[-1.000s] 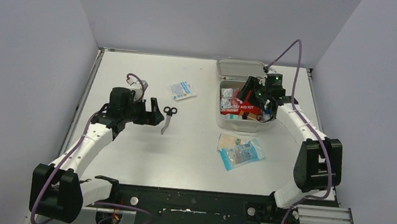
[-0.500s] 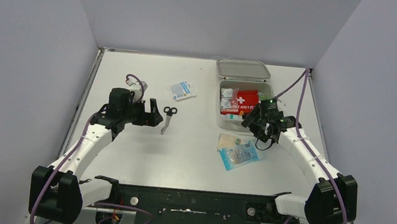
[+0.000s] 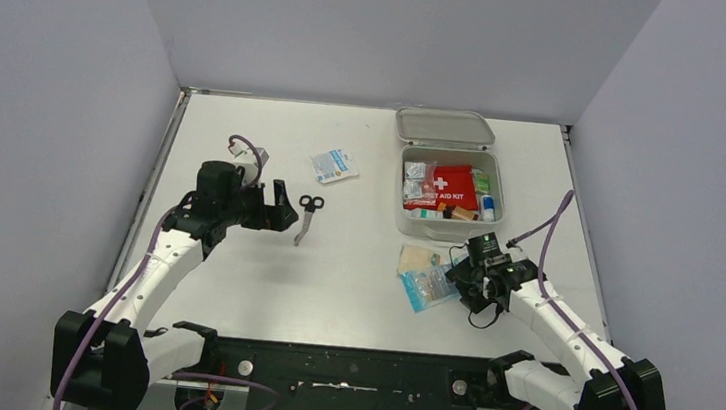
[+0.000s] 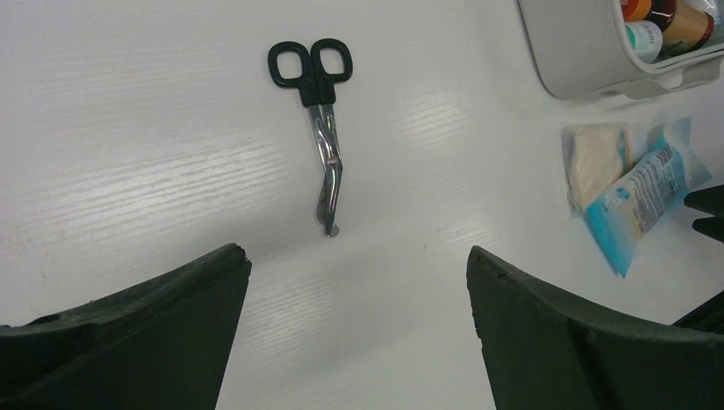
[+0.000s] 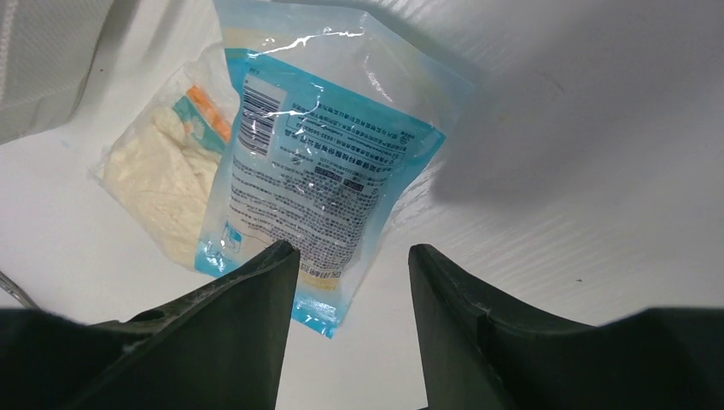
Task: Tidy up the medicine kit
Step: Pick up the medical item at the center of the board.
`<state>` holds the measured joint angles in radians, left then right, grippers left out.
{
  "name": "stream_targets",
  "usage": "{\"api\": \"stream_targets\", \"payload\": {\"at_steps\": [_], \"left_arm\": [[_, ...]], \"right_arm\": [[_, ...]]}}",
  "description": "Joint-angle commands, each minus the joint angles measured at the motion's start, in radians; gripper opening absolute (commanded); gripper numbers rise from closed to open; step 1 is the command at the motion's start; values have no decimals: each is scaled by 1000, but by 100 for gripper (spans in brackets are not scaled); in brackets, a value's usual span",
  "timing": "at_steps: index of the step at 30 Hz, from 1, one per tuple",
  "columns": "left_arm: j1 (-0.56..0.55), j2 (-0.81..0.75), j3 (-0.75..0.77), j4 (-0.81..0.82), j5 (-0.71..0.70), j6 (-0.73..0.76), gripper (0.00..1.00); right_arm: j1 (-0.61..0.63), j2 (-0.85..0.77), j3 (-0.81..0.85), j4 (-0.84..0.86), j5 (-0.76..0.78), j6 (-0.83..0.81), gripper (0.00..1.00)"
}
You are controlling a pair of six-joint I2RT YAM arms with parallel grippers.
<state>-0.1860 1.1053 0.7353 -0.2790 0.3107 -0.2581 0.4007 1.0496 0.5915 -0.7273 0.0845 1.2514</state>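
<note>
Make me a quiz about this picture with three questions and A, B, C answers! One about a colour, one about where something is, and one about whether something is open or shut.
1. What colour are the handles of the metal scissors?
A black. B yellow. C pink.

2. Where is the flat red pouch with the white cross?
A beside the scissors. B inside the pale grey-white square plastic box. C stuck on the wall.

3. How is the box's hinged lid?
A shut tight. B taken off and lying by the scissors. C open, folded back.

Answers:
1 A, because both finger loops look black in the left wrist view.
2 B, because the pouch lies among the other things in the box.
3 C, because the lid lies back behind the box and you can see inside.
</note>
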Motion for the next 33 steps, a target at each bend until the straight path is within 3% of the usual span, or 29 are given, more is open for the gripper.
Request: {"api": "stream_targets", "payload": {"at_steps": [1, 14, 19, 28, 33], "left_arm": [[6, -27, 3, 38, 10, 3, 97], [6, -21, 4, 39, 5, 4, 97], [6, -22, 6, 36, 3, 5, 97], [6, -21, 5, 38, -1, 5, 97], [6, -22, 4, 38, -6, 5, 97]], "right_arm": [[10, 32, -41, 91, -28, 72, 50], [15, 102, -118, 209, -8, 86, 48], [14, 123, -139, 233, -2, 87, 27], [14, 64, -143, 227, 33, 74, 2], [15, -57, -128, 183, 90, 73, 0]]}}
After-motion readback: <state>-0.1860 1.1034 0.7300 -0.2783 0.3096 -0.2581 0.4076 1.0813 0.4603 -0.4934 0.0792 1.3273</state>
